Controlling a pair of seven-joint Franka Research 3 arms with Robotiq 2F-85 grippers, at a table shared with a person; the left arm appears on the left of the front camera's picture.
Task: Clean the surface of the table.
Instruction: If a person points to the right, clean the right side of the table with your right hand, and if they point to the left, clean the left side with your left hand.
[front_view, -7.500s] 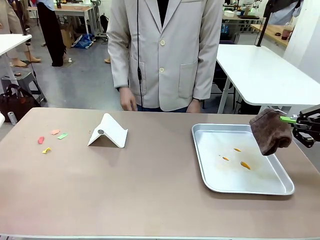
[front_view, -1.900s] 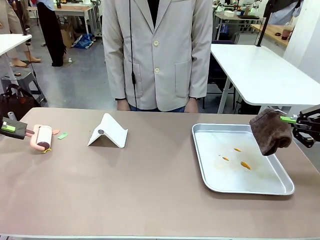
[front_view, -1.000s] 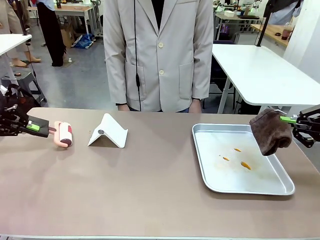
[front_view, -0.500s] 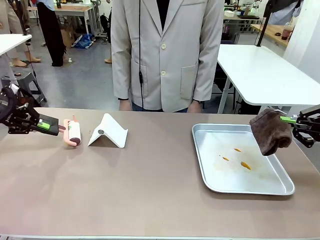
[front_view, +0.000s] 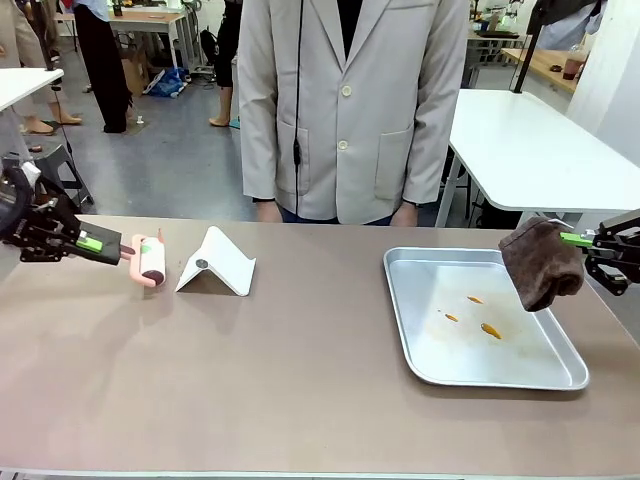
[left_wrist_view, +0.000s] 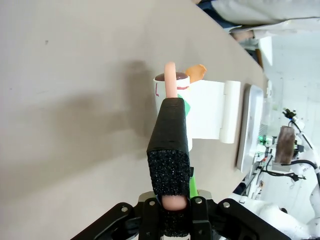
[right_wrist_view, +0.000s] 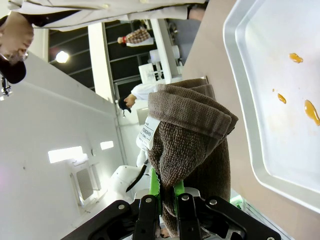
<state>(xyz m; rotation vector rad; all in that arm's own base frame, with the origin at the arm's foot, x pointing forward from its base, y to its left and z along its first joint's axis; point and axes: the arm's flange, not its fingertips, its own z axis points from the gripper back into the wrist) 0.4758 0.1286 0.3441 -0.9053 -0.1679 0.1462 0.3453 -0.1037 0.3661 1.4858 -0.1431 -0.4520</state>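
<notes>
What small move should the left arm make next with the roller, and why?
Probably lift the lint roller a little and draw it away from the white stand. The left gripper is shut on its pink handle, the roll sits close beside the stand, and orange and green scraps seem stuck to it. I see no loose scraps on the table nearby.

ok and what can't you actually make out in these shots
- Front view: table under the white folded stand, hidden by the stand.
- Left wrist view: most of the lint roller, behind the fingers of the left gripper.
- Right wrist view: print on the label of the brown cloth, too small.
- Front view: whether the orange spots on the tray are wet or dry, too small.
</notes>
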